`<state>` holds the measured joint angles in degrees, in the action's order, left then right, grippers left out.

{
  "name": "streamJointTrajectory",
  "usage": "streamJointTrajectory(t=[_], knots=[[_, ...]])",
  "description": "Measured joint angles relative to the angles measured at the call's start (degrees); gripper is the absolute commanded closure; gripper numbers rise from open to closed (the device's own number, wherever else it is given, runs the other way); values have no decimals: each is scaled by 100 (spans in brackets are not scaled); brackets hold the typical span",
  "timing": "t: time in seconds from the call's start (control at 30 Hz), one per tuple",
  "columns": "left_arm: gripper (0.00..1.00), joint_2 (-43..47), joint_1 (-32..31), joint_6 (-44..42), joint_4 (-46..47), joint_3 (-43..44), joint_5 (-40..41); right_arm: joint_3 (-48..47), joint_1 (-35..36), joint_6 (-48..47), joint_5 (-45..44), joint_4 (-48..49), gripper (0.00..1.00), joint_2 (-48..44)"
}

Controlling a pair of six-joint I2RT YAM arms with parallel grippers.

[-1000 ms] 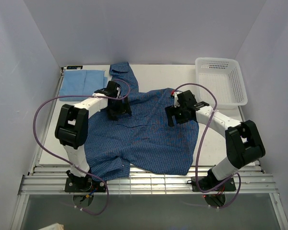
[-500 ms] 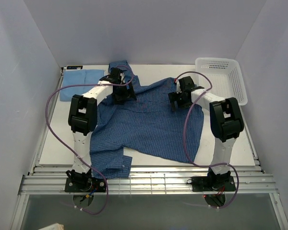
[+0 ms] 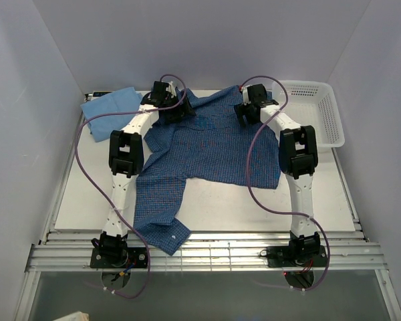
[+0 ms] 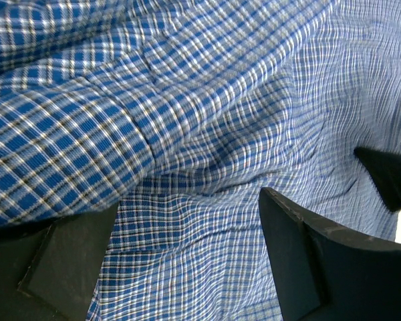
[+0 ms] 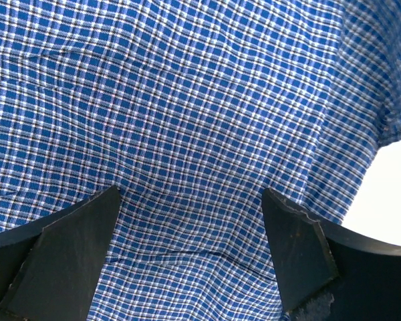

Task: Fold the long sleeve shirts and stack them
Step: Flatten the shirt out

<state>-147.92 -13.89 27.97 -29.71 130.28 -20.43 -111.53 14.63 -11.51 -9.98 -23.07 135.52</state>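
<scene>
Claws both apart, I see: L claw (image 4: pixel 188 199) and R claw (image 5: pixel 190 194) sit on checked shirt (image 3: pixel 214 150), spread on table (image 3: pixel 220 208); light shirt (image 3: pixel 107 108) just left of L claw.

1. The checked shirt (image 4: pixel 207 134) runs past every edge in both wrist views.
2. Bottom edges cut off the left gripper (image 4: pixel 187 200) and right gripper (image 5: pixel 189 194).
3. From above, the left arm (image 3: pixel 139 122) hides part of the light blue shirt (image 3: pixel 109 107).

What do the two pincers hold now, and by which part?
Nothing appears clamped: both the left pincer and right pincer stand open, fingers spread on the far end of the checked shirt.
</scene>
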Motion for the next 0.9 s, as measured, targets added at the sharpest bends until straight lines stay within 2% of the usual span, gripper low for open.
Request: streamJointTrajectory(t=[0.27,0.4,0.57,0.77,0.9], knots=[[2,39,15,-337,-7,-4,-354,-223,-2,-389,153,-262,8,24],[2,354,-2,-382,-90,-352,-560,175,87,-503,282,-396,9,-586],[2,1871,-87,-409,-256,-1858,-503,1228,516,-450,308,-227,10,-2177],[2,4151,-109,-258,-133,-3617,369,2723,944,94,522,245,10,-3687],[2,4627,372,153,-24,-4092,638,3606,896,514,680,356,10,-3971]])
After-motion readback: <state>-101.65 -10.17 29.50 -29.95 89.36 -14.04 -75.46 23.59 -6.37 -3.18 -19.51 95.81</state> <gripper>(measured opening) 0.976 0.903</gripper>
